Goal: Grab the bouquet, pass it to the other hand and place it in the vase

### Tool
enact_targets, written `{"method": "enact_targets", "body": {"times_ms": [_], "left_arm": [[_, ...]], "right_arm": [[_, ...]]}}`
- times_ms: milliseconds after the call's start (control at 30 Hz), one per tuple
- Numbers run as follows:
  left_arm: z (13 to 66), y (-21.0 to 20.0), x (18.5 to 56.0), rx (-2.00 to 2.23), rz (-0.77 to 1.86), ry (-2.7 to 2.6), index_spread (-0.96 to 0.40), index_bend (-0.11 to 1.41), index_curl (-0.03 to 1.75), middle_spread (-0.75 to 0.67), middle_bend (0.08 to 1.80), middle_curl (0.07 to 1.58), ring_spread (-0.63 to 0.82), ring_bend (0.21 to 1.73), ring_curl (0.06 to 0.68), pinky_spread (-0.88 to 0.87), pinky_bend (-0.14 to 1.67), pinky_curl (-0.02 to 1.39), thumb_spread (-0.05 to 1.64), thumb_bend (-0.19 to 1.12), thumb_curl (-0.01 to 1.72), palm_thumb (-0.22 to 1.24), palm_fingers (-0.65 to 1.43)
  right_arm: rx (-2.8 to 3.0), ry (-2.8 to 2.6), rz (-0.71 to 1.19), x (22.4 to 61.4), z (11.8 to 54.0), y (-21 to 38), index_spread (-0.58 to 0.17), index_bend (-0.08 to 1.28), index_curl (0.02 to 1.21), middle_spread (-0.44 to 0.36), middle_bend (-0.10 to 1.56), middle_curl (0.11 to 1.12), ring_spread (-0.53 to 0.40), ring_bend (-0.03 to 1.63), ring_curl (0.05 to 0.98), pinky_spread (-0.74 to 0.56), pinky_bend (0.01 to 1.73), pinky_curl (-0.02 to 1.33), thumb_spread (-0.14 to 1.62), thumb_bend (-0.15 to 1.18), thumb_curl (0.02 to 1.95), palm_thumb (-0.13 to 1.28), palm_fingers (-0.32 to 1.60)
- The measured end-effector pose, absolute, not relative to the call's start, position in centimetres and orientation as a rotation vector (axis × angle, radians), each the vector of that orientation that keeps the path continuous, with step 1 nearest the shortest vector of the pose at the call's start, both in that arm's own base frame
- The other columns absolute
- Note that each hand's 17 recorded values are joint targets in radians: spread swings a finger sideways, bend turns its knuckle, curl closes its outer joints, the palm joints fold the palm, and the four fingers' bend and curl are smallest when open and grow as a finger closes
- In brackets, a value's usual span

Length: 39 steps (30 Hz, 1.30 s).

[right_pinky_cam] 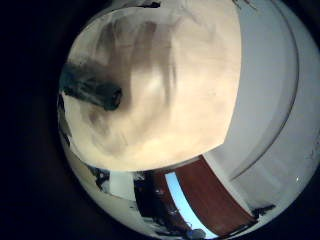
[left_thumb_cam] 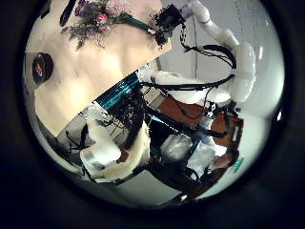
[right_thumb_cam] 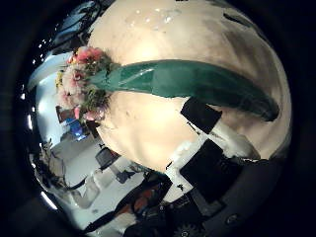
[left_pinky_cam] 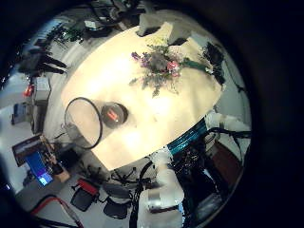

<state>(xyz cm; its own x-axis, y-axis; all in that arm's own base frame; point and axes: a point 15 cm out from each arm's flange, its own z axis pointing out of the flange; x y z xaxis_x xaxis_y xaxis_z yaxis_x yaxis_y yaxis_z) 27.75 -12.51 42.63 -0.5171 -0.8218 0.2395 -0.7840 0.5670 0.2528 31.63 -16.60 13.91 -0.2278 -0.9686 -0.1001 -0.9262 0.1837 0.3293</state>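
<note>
The bouquet [left_pinky_cam: 157, 66] lies flat on the pale round table [left_pinky_cam: 142, 119], with its flower heads [right_thumb_cam: 84, 79] at one end and a long wrapped stem [right_thumb_cam: 188, 79] at the other. My right hand [left_pinky_cam: 214, 62] sits at the stem end, low over the table. The stem runs close past its palm, and its fingers [right_thumb_cam: 207, 138] lie beside the stem, not round it. A clear, round-rimmed vase [left_pinky_cam: 84, 122] stands near the table's other edge. My left hand [left_thumb_cam: 105, 153] hangs high above the table, away from both.
The vase has a dark round base, which shows again at the table's edge. The dark blurred cylinder [right_pinky_cam: 92, 90] near my right hand is the end of the bouquet's wrapped stem. Chairs and clutter ring the table.
</note>
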Motion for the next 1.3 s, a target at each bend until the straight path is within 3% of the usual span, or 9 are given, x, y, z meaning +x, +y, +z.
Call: {"method": "enact_targets", "body": {"times_ms": [500,667,767,800,900,1000,1133,1300], "left_arm": [[42.3,-12.6,28.1,1.307,-0.17,-2.465,0.07,0.18,0.36,0.47,0.18,0.28,0.59,0.48,0.211,0.57,0.2,0.31,1.1,-0.02,0.31,0.34,0.02],[42.3,-12.5,28.0,1.305,-0.175,-2.465,0.07,0.18,0.36,0.48,0.18,0.27,0.59,0.48,0.212,0.57,0.2,0.31,1.1,-0.02,0.31,0.34,0.02],[42.3,-12.6,28.0,1.302,-0.174,-2.463,0.07,0.18,0.36,0.48,0.18,0.27,0.59,0.48,0.212,0.57,0.2,0.31,1.1,-0.02,0.31,0.34,0.02],[42.3,-12.6,28.1,1.302,-0.172,-2.464,0.07,0.18,0.36,0.48,0.18,0.27,0.59,0.48,0.212,0.57,0.2,0.31,1.1,-0.02,0.31,0.34,0.02],[42.3,-12.7,28.1,1.301,-0.171,-2.464,0.07,0.18,0.36,0.48,0.18,0.27,0.59,0.48,0.212,0.57,0.2,0.31,1.1,-0.02,0.31,0.34,0.02],[42.3,-12.7,28.0,1.299,-0.171,-2.464,0.07,0.18,0.36,0.48,0.18,0.27,0.59,0.48,0.213,0.57,0.2,0.31,1.1,-0.02,0.31,0.34,0.02],[42.3,-12.6,28.0,1.295,-0.169,-2.465,0.07,0.18,0.36,0.48,0.18,0.27,0.59,0.47,0.214,0.57,0.2,0.31,1.1,-0.02,0.31,0.34,0.02],[42.5,-12.5,28.0,1.299,-0.161,-2.468,0.07,0.18,0.36,0.48,0.18,0.27,0.59,0.47,0.215,0.57,0.2,0.31,1.1,-0.02,0.31,0.34,0.02]], "right_arm": [[1.865,-2.294,-0.466,32.6,12.4,-16.1,-0.266,0.19,0.36,-0.093,0.37,0.44,-0.143,0.82,0.287,0.13,0.52,0.18,1.03,-0.01,0.44,0.78,0.47],[1.897,-2.259,-0.458,33.2,12.4,-14.9,-0.303,0.18,0.38,-0.147,0.43,0.47,-0.204,0.9,0.309,-0.01,0.58,0.16,1.0,-0.01,0.46,0.83,0.64],[1.901,-2.259,-0.453,33.3,12.4,-14.9,-0.353,0.19,0.39,-0.196,0.5,0.52,-0.258,0.99,0.342,-0.21,0.76,0.2,0.99,-0.01,0.47,0.88,0.93],[1.903,-2.262,-0.446,33.5,12.4,-15.0,-0.38,0.23,0.41,-0.211,0.55,0.54,-0.261,1.01,0.351,-0.29,0.82,0.21,0.98,-0.01,0.48,0.9,1.13],[1.923,-2.275,-0.4,34.3,12.6,-15.2,-0.42,0.35,0.5,-0.236,0.68,0.62,-0.262,1.07,0.41,-0.38,0.94,0.28,0.97,-0.01,0.49,0.94,1.26],[1.933,-2.283,-0.373,34.8,13.3,-15.3,-0.447,0.54,0.61,-0.246,0.82,0.69,-0.252,1.14,0.458,-0.36,1.1,0.36,0.96,-0.01,0.5,0.96,1.35],[1.95,-2.306,-0.312,35.4,14.6,-15.7,-0.442,0.8,0.75,-0.243,1.0,0.79,-0.243,1.25,0.523,-0.3,1.27,0.45,0.94,0.0,0.53,1.01,1.28],[1.956,-2.412,-0.14,36.6,17.6,-18.6,-0.384,0.99,0.86,-0.212,1.18,0.85,-0.229,1.35,0.588,-0.25,1.36,0.52,0.94,0.04,0.6,1.12,1.22]]}}
